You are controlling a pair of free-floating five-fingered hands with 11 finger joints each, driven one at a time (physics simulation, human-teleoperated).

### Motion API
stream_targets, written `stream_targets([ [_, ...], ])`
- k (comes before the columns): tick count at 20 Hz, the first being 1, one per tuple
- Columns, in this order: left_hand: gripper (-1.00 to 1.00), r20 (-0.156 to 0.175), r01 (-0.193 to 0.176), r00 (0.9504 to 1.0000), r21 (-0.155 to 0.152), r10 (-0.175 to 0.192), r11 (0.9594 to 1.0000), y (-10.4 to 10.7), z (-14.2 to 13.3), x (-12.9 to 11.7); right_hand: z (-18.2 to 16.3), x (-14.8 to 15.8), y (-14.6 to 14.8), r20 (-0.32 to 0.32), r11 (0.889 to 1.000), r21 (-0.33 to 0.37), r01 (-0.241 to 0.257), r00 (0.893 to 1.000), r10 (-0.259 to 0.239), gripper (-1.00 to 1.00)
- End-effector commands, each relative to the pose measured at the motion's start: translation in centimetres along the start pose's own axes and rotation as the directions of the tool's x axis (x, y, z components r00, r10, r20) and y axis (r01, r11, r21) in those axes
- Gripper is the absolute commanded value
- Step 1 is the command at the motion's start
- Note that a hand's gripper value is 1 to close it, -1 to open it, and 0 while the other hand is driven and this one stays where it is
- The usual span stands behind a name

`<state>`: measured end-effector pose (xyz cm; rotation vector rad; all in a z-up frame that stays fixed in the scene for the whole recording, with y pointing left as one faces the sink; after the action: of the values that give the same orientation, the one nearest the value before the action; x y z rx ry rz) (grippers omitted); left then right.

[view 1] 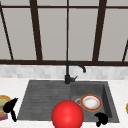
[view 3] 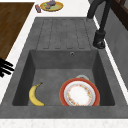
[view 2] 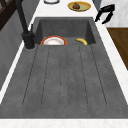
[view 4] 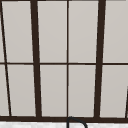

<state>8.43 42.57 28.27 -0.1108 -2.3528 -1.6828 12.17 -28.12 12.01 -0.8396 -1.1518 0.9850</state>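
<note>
1. The right hand (view 1: 101, 118) hangs over the front right corner of the sink (view 1: 45, 92); its fingers are curled downward and have hold of nothing. In the left side view the same hand (view 2: 105, 13) floats above the counter edge beside the basin, fingers bent and apart, touching nothing. In the right side view only its fingertips (view 3: 5, 67) poke in at the left edge, over the counter.
2. Near that hand is the plate (view 1: 91, 102), white with an orange-red rim, lying on the basin floor just behind and to the left of the hand. It is also plain in the left side view (view 2: 53, 40) and the right side view (view 3: 79, 95).
3. A banana (view 3: 35, 95) lies on the basin floor beside the plate, apart from it, on the side toward the front edge of the sink; it also shows in the left side view (view 2: 81, 41).
4. The left hand (view 1: 10, 107) floats over the left counter, fingers spread loosely and pointing down, holding nothing.
5. Just beside it, a striped dish (view 1: 3, 100) sits on the counter at the left edge.
6. A red ball (view 1: 67, 115) sits large in the foreground at the front of the sink.
7. The black tap (view 1: 71, 71) stands at the back, between drainboard and basin.
8. A yellow dish (view 2: 79, 6) with something dark in it rests on the right counter.
9. A window (view 4: 67, 60) with dark bars rises behind.
</note>
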Motion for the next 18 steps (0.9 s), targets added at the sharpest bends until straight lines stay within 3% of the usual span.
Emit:
stream_targets([
  [1,-1.0,-0.064,-0.043,0.9972,-0.069,0.039,0.9967,-1.0,-0.6,1.5,0.0,0.0,0.0,0.0,1.0,0.0,0.0,1.0,0.0,0.0],
  [7,-1.0,-0.068,-0.029,0.9975,-0.108,0.021,0.9937,-1.8,-2.4,2.6,0.0,0.0,0.0,0.0,1.0,0.0,0.0,1.0,0.0,0.0],
  [11,-1.0,-0.058,-0.013,0.9983,-0.112,0.007,0.9936,-2.5,-4.4,2.5,0.0,0.0,0.0,0.0,1.0,0.0,0.0,1.0,0.0,0.0],
  [18,-1.0,-0.077,-0.045,0.9964,-0.126,0.035,0.991,-3.6,-7.2,3.3,0.0,0.0,0.0,0.0,1.0,0.0,0.0,1.0,0.0,0.0],
])
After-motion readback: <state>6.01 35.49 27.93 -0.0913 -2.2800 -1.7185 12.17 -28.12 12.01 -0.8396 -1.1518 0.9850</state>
